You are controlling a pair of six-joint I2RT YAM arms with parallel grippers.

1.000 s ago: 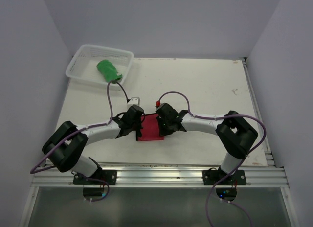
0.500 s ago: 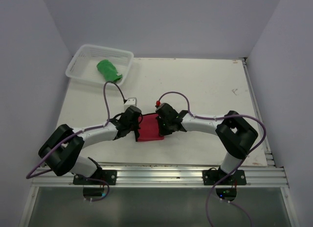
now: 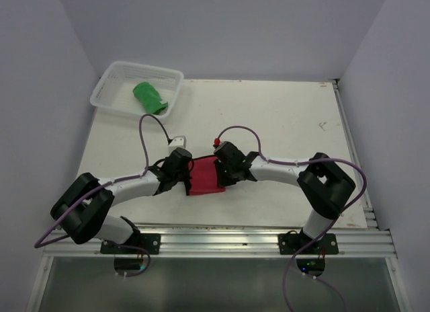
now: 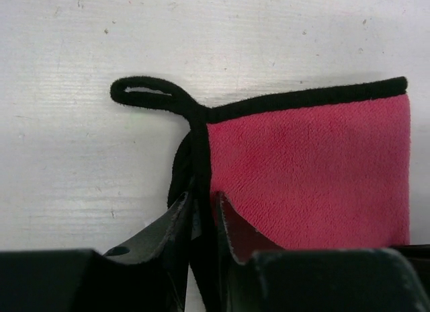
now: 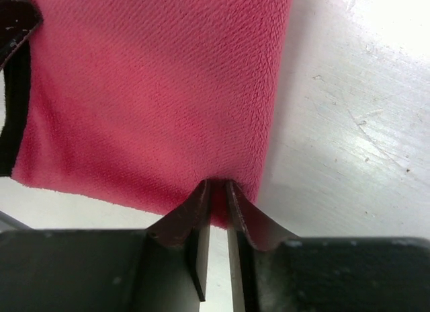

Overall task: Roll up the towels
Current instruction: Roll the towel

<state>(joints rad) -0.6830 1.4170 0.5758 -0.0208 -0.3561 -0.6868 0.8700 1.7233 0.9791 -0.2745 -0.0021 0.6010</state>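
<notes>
The red towel [image 3: 205,177] lies on the table between both grippers. My left gripper [image 3: 185,172] is shut on its left edge; in the left wrist view the jaws pinch the black hem [image 4: 201,191] of the red towel [image 4: 309,171], with a black loop [image 4: 144,91] beyond. My right gripper [image 3: 222,171] is shut on the towel's right edge; in the right wrist view the jaws [image 5: 218,191] pinch a fold of the red towel [image 5: 148,90]. The green towel [image 3: 149,97] lies rolled in the white basket [image 3: 107,83] at the back left.
The basket stands at the table's far left corner. A metal rail [image 3: 215,241] runs along the near edge. Side walls close in left and right. White table [image 3: 282,117] lies behind the towel.
The left arm has stretched lower and a little further left, its cable loop shifting left. The red towel shows slightly wider between the grippers. The right arm has barely moved.
</notes>
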